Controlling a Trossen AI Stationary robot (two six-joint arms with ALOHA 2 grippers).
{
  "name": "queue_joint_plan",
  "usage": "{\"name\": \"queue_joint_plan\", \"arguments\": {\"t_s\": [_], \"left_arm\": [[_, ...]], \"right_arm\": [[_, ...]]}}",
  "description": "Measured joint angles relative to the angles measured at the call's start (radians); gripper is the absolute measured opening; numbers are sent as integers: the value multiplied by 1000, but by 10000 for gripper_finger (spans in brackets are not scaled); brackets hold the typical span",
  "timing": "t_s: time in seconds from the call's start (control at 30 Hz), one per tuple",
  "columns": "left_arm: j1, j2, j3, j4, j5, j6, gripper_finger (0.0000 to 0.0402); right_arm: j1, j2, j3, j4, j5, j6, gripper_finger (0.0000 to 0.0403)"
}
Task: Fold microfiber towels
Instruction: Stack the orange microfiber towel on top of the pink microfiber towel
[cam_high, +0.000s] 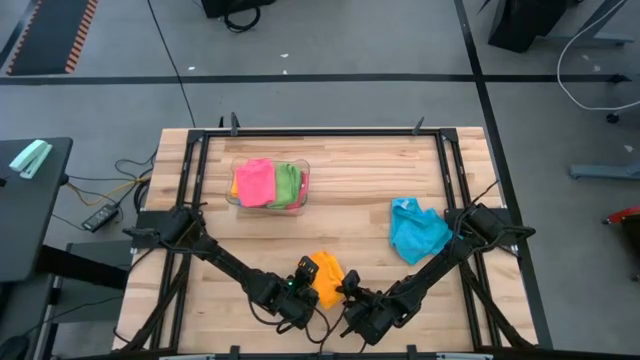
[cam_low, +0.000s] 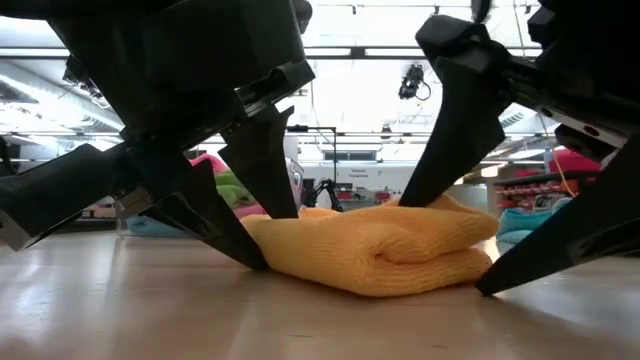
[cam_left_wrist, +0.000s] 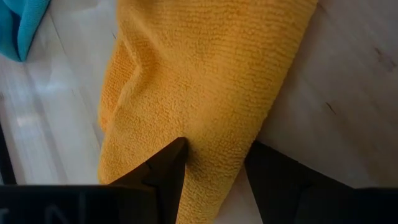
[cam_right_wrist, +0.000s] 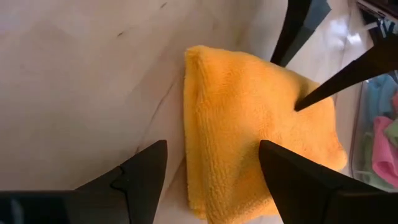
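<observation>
From where I stand, both arms reach in to the lower middle of the high view, meeting over a folded orange-yellow towel (cam_high: 326, 277) near the front edge of the wooden worktop (cam_high: 350, 190).

The left gripper (cam_high: 303, 276) sits at the towel's left side. Its wrist view shows the two dark fingers (cam_left_wrist: 163, 180) spread, one pressing down on the cloth and the other on the bare wood just beside the towel's edge, so a strip of the fabric lies between them.

The right gripper (cam_high: 349, 291) is at the towel's lower right, with its fingers spread wide. In its wrist view one finger (cam_right_wrist: 142, 171) stands on the wood clear of the cloth, the other at the towel's folded edge; it is pinching nothing.

The low view shows the towel doubled over, its rounded fold facing right.

A crumpled blue towel (cam_high: 415, 229) lies on the worktop at centre right. A pink towel (cam_high: 254, 182) and a green towel (cam_high: 287, 184) rest inside a clear bin (cam_high: 236, 198) in the upper middle.
</observation>
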Motion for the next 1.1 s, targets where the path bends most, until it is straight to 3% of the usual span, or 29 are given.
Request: {"name": "queue_joint_plan", "arguments": {"t_s": [0.23, 0.57, 0.67, 0.9, 1.1], "left_arm": [[0, 0, 0, 0, 0, -24, 172], [-5, -26, -2, -11, 7, -18, 164], [-5, -38, -2, -20, 8, -6, 158], [-13, -100, -2, 55, 14, -85, 155], [-33, -100, -1, 42, 32, -162, 194]], "right_arm": [[-23, -4, -29, 30, 0, -18, 237], [-52, 0, -31, 37, -66, -42, 63], [-57, 0, -32, 39, -70, -36, 29], [-76, -36, -29, 22, -103, 84, 12], [-114, -130, -29, 10, -206, 269, 10]]}}
